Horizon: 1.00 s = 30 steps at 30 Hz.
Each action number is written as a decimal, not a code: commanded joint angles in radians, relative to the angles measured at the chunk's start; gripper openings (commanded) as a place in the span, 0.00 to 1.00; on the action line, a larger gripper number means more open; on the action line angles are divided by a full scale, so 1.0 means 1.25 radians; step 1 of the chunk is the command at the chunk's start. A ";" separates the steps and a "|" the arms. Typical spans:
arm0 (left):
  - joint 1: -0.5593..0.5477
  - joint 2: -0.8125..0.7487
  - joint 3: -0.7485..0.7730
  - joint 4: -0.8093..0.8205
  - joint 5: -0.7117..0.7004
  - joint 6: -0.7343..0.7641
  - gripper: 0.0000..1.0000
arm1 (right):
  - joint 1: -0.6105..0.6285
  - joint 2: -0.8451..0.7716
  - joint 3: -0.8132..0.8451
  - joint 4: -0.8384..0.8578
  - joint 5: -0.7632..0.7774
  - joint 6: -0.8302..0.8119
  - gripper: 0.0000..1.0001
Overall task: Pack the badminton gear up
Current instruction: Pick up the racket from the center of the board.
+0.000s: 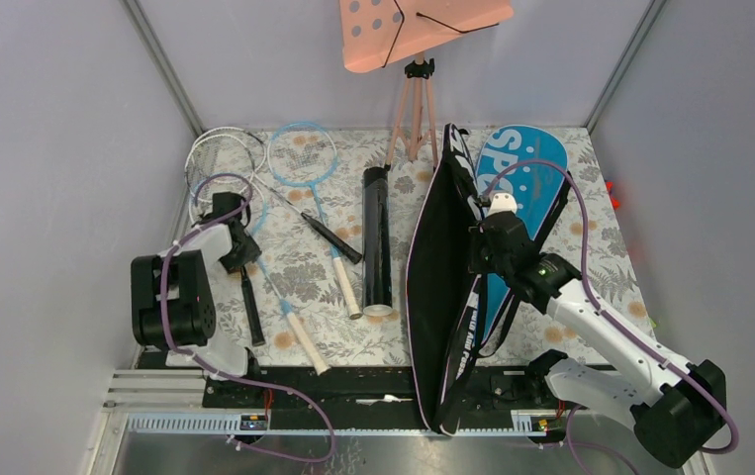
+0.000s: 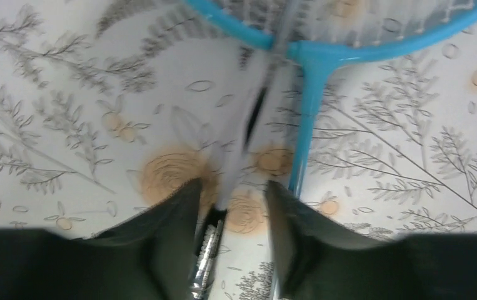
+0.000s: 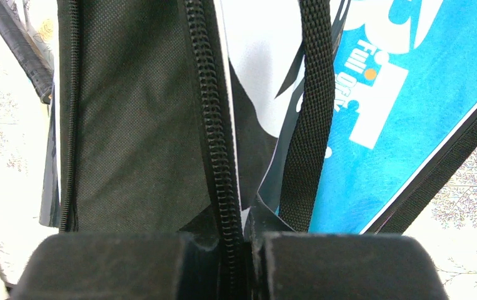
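Left gripper (image 2: pixel 231 215): parted astride a racket shaft (image 2: pixel 256 103); right gripper (image 3: pixel 248 247): clenched on black bag (image 3: pixel 129 125) zip edge.

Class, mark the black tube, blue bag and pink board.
black tube (image 1: pixel 376 242): top external, mid-length
blue bag (image 1: pixel 538 194): top external, blue panel
pink board (image 1: pixel 365 47): top external, left part

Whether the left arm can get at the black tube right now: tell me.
Probably yes. Only rackets lying flat separate the left gripper from the black tube; the upright black bag stands on the tube's far side. The gripper's fingers straddle a racket shaft.
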 commanded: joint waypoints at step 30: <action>-0.556 -0.531 0.002 -0.072 -0.224 -0.026 0.00 | -0.115 0.110 0.267 -0.111 0.228 -0.056 0.00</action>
